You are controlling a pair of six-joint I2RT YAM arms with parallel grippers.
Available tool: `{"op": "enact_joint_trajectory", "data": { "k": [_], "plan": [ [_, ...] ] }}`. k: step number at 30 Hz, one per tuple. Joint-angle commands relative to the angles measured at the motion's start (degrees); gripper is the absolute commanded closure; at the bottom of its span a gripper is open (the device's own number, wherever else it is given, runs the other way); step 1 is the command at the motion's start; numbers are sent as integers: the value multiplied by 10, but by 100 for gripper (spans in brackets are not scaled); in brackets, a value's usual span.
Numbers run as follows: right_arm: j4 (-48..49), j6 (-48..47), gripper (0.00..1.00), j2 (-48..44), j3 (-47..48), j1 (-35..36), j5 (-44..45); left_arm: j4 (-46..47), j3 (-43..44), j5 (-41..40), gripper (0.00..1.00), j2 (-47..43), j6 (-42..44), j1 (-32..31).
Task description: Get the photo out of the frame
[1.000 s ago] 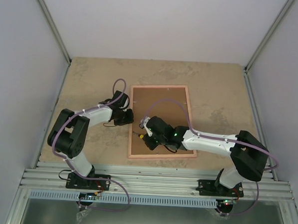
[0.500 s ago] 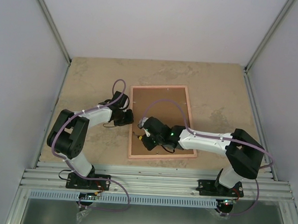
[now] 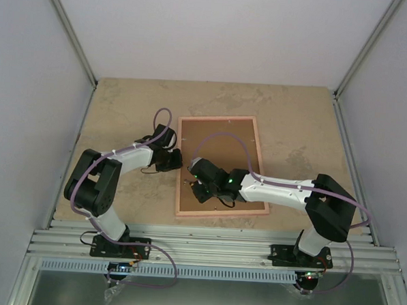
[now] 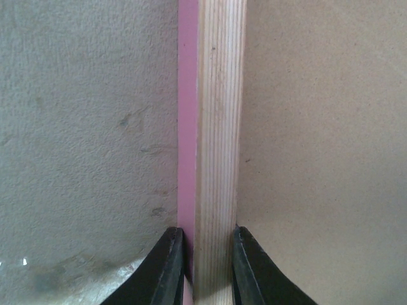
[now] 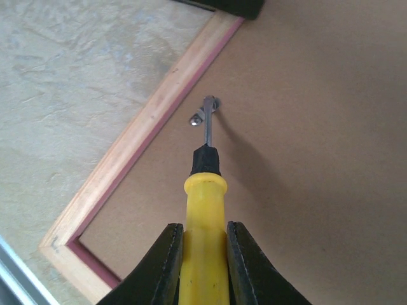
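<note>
Fingers [image 4: 166, 270] of left gripper [image 4: 206, 270] nipped narrow, down on the mottled beige table [image 3: 124, 107], across the left rail of the large pink-edged, tan-wood rectangular picture frame [image 3: 219, 118], lying face down. Looks light and stiff; best taken by its rails. Holds a brown fibreboard backing [image 3: 198, 132] and hides the photo beneath, probably thin and easily creased. Right gripper [image 5: 205, 267] clamps a yellow-handled screwdriver [image 5: 205, 203], tip at a small metal retaining tab [image 5: 206, 105]

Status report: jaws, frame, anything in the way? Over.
Left jaws clamp frame rail. Right jaws shut on yellow screwdriver, tip at metal tab. Frame face down, backing board in; photo hidden.
</note>
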Motion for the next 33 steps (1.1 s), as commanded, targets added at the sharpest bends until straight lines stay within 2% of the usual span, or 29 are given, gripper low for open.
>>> {"op": "enact_joint_trajectory", "data": {
  "k": [1, 9, 16, 22, 26, 33],
  "plan": [
    [-76, 25, 100, 11, 9, -4, 52, -20, -15, 31, 97, -3, -12, -6],
    [-65, 9, 100, -11, 7, -3, 37, -27, -9, 25, 95, -6, -10, -6],
    [-24, -24, 100, -48, -6, -15, 67, -51, 21, -5, 78, -13, 4, -5],
    [15, -52, 100, -79, -34, -54, 82, -82, 91, -38, 64, 23, 30, 4],
    [39, -65, 100, -96, -54, -77, 88, -108, 151, -63, 59, 63, 48, 6],
    [62, -65, 100, -115, -81, -103, 86, -147, 218, -111, 57, 124, 71, 6]
  ]
}}
